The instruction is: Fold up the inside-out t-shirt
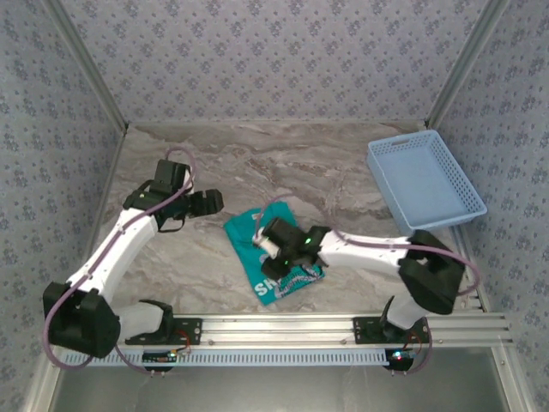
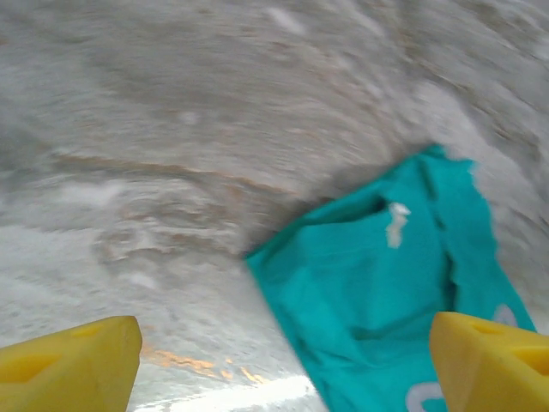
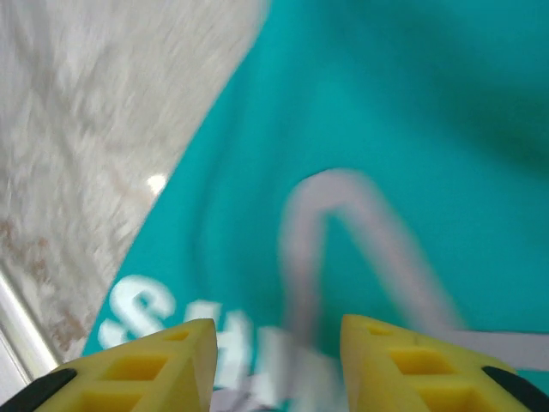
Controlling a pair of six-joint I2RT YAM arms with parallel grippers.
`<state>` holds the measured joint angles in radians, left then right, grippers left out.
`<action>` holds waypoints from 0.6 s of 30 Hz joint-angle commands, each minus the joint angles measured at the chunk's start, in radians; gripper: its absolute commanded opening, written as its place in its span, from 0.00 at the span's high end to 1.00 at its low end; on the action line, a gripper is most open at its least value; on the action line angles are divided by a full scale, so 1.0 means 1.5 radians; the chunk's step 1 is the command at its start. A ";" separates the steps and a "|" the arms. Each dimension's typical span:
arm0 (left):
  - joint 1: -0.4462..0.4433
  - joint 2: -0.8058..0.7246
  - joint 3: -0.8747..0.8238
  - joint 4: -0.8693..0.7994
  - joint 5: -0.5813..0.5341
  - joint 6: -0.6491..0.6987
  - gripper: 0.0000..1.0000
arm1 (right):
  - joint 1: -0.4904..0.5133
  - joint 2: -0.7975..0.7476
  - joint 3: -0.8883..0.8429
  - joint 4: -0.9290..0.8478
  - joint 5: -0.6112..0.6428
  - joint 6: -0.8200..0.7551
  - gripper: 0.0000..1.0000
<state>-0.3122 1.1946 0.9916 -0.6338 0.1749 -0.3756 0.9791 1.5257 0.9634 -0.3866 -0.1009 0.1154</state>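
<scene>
White lettering (image 3: 137, 313) starting "S" marks the t-shirt (image 1: 247, 242), which lies under the partly parted right end effector (image 3: 270, 360); the left end effector (image 2: 283, 365) gapes wide beside it.

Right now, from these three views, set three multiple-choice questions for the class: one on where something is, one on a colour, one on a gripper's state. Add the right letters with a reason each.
1. Where does the basket stand?
A. at the far right of the table
B. in the near left corner
C. in the middle of the near edge

2. What colour is the t-shirt?
A. red
B. teal-green
C. black

3. How is the left gripper?
A. shut on the t-shirt
B. shut on the basket
C. open, holding nothing

Answers:
1 A: the top view shows the light blue basket by the right wall, apart from the t-shirt.
2 B: the cloth is teal-green in all three views.
3 C: in the left wrist view its yellow fingers stand wide apart with nothing between them.
</scene>
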 commanded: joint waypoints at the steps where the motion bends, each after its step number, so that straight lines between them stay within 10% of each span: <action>1: -0.038 0.003 -0.011 0.012 0.082 0.134 0.13 | -0.113 -0.025 0.061 -0.028 -0.019 -0.005 0.49; 6: -0.097 0.020 -0.036 0.000 0.113 0.319 0.17 | -0.247 0.079 0.195 -0.091 -0.058 0.008 0.52; 18: -0.087 0.144 -0.056 0.113 0.124 0.642 0.33 | -0.211 0.310 0.392 -0.162 0.054 0.107 0.50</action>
<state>-0.4469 1.3777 0.9237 -0.5331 0.3519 0.4339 0.6437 1.9549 1.4906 -0.5617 -0.0803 0.2195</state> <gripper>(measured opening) 0.662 0.498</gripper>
